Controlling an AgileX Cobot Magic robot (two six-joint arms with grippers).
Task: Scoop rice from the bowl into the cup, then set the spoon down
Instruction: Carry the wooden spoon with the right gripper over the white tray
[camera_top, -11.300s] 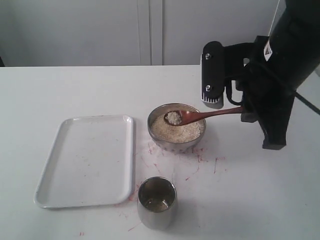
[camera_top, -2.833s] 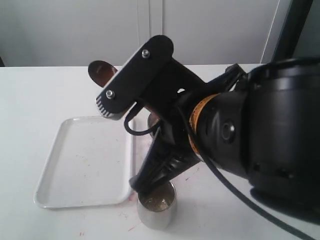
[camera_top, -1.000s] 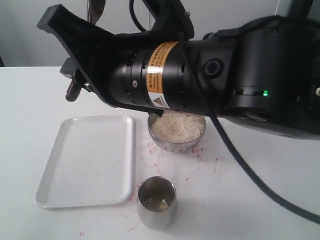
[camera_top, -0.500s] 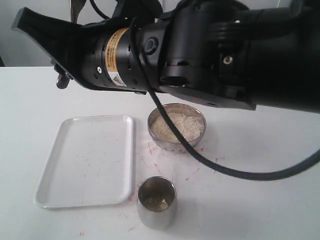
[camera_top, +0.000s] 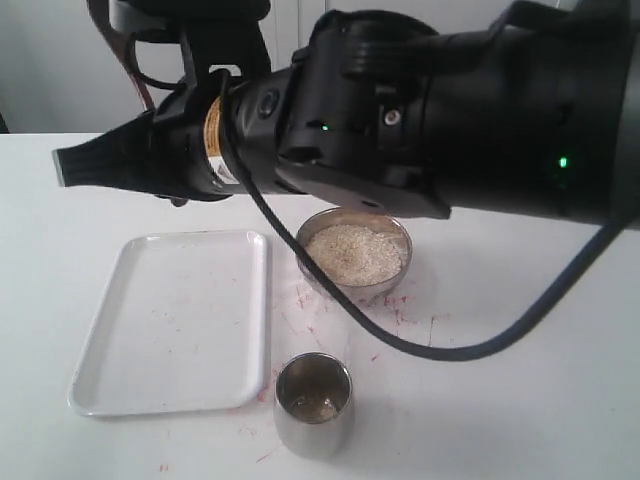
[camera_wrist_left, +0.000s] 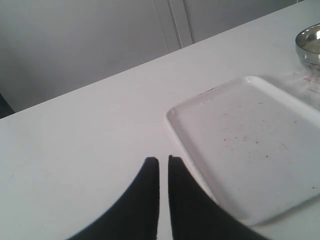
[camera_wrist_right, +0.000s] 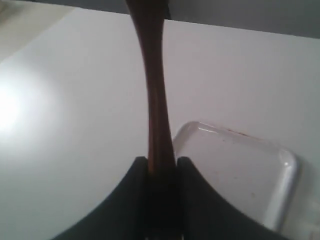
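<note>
The steel bowl (camera_top: 398, 270) holds a heap of rice (camera_top: 355, 250) at the table's middle. In front of it stands the steel cup (camera_top: 313, 420), with a few grains at its bottom. My right arm (camera_top: 400, 120) reaches across to the left, high above the white tray (camera_top: 175, 320). In the right wrist view my right gripper (camera_wrist_right: 162, 161) is shut on the handle of the brown wooden spoon (camera_wrist_right: 152, 90); the spoon's bowl is out of that frame. The arm hides most of the spoon in the exterior view. My left gripper (camera_wrist_left: 163, 159) is slightly open and empty, well above the table beside the tray (camera_wrist_left: 250, 145).
Faint red marks stain the table around the bowl and cup. The bowl's rim (camera_wrist_left: 310, 42) shows past the tray's far end in the left wrist view. The tray's corner (camera_wrist_right: 240, 170) lies below the spoon handle in the right wrist view. A grey wall stands behind the table.
The spoon left the bowl with rice, passed over the cup, and the right arm has swung it up and leftward over the tray; the arm body now sits lower across the view.
</note>
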